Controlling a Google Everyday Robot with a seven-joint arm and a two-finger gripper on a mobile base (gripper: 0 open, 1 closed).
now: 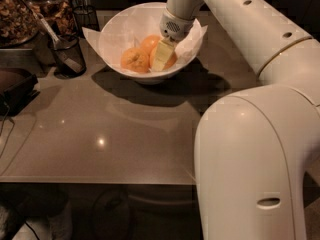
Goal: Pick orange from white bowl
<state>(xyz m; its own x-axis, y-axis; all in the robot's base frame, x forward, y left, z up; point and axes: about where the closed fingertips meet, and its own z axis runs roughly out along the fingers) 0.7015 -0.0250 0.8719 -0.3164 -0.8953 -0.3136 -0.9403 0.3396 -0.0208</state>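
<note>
A robot's white arm [260,149] reaches across the grey worktop [75,149] into the white bowl [117,31], which stands toward the far side with its paper lining [192,36] poking past the rim. The gripper [162,59] is down inside the bowl against the orange [172,60], which lies on the bowl's right side. Whether the gripper is open or clamped cannot be told, since the arm's end covers much of it.

The fruit looks firm, smooth-skinned and moderately heavy. It would likely roll or slip out of a shallow pinch, so a hold from above across its widest part appears safest. A hard squeeze could bruise it.

Two neighbours crowd it: a mottled orange [134,59] to the left, possibly touching, and a deeper-coloured orange [150,43] behind. With the loose paper, they leave little room at the sides.

Left of the bowl, well apart from the fruit, are a snack container [15,14], a dark tray [15,84] and a black mesh cup [67,56] holding a utensil [52,34].
</note>
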